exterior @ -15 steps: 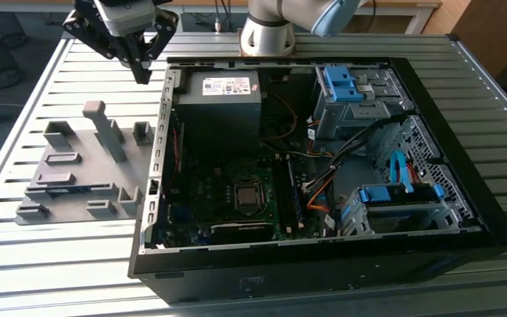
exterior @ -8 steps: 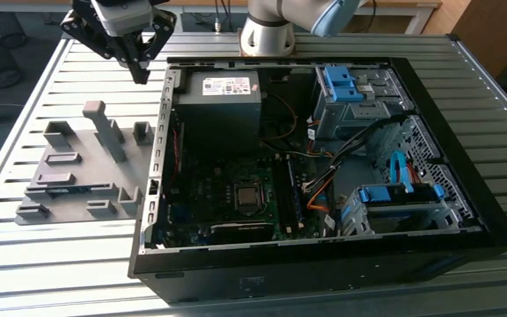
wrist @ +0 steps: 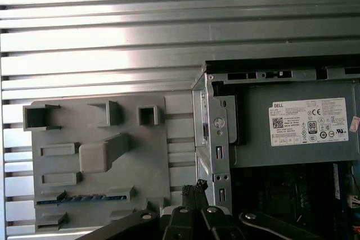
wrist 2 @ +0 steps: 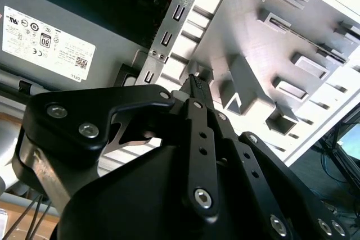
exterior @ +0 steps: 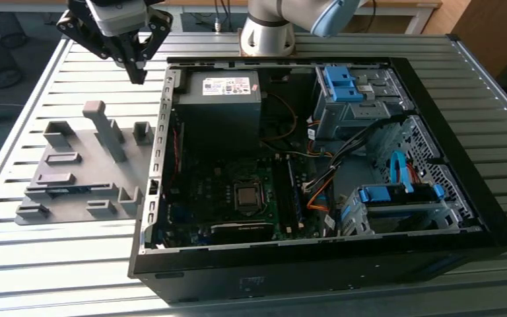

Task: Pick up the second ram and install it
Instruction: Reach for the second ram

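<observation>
The gripper (exterior: 136, 78) hangs with its fingers pinched together, tips meeting, nothing between them: empty-handed. It hovers just outside the computer case (exterior: 160, 135), off the corner where the power supply (exterior: 222, 109) sits, touching nothing. Beside the case lies the grey fixture plate (exterior: 95, 178), and there's our memory stick (wrist: 84, 198): blue-green, standing on edge in a long slot on the plate's side away from the case, well apart from the fingertips. It's not yet lifted, so I'd call this the approach to the pick-up, with installation not begun. To take that stick, I judge the fingers would need to part and line up squarely across its thin long edge.
</observation>
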Robot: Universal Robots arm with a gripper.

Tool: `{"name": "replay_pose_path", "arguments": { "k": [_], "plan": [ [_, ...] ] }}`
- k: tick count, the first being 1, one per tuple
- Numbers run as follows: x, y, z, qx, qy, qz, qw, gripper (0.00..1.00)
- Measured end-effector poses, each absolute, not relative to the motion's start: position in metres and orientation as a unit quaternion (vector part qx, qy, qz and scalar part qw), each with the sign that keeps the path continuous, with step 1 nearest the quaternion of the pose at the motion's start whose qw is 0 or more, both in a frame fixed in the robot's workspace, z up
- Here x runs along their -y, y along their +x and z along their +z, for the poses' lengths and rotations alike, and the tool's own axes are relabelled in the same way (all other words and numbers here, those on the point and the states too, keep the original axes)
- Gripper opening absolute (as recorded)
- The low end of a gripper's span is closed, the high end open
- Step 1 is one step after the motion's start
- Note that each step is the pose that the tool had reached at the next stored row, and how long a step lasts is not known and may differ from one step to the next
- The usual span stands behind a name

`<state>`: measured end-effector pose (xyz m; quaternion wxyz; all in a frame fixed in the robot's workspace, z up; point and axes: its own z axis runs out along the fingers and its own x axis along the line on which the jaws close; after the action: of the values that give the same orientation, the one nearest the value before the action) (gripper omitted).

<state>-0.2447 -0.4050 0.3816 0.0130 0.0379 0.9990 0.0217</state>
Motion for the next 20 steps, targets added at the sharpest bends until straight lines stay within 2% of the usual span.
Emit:
{"name": "replay_pose_path", "arguments": {
  "k": [20],
  "plan": [
    [0.405,-0.259,0.382,-0.999,0.038,0.022,0.013,0.11]
  ]
}}
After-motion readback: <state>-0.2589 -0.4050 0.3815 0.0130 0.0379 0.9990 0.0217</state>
